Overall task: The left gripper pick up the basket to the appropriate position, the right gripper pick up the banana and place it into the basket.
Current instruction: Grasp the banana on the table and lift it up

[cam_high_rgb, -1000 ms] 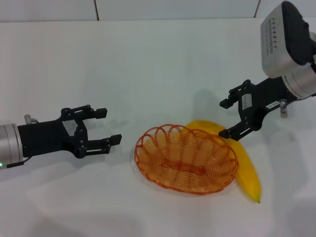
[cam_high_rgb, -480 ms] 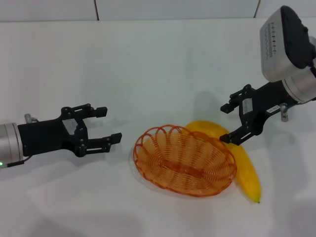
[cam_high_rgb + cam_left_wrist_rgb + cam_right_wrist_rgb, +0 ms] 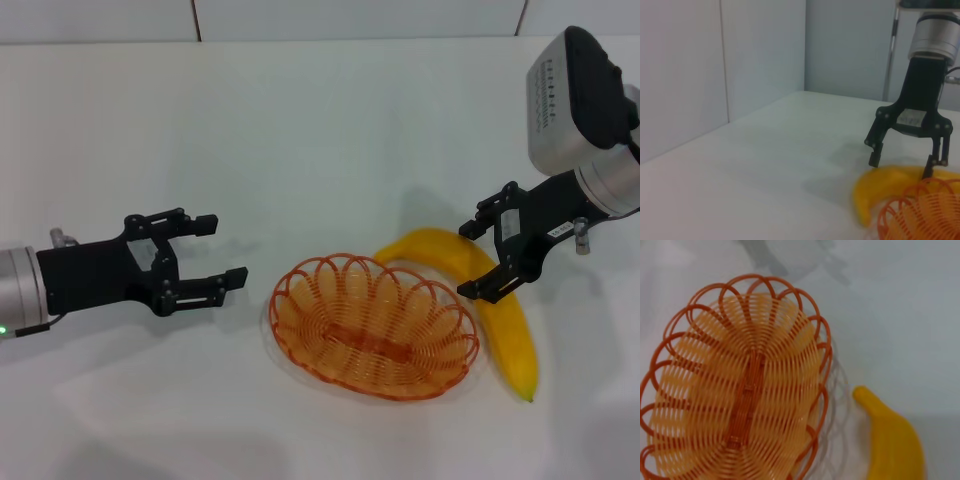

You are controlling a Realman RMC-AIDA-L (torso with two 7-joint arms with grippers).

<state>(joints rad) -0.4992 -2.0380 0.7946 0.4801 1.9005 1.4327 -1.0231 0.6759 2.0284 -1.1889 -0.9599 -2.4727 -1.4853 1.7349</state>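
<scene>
On the left, the left gripper [image 3: 213,252] lies low over the white table [image 3: 320,130], fingers spread wide and holding nothing, pointing toward the basket [image 3: 374,325] with a clear gap of table between its tips and the rim.

The basket sits flat on the table near the middle, an orange wire oval with a looped rim. Nothing lies in it: the head view shows only its woven floor, and the right wrist view shows the basket [image 3: 737,390] bare from rim to rim, with the table visible through the wires.

The banana [image 3: 490,305] lies on the table outside the basket, curved around its far-right side. One end rests close behind the rim and the dark tip points toward the near edge. In the right wrist view the banana [image 3: 892,440] lies just beside the rim without clearly touching it.

On the right, the right gripper [image 3: 495,255] is released, its fingers apart and straddling the banana's middle. The left wrist view shows the right gripper [image 3: 905,155] with one fingertip on each side of the banana [image 3: 885,187]; whether the tips touch the fruit cannot be told.
</scene>
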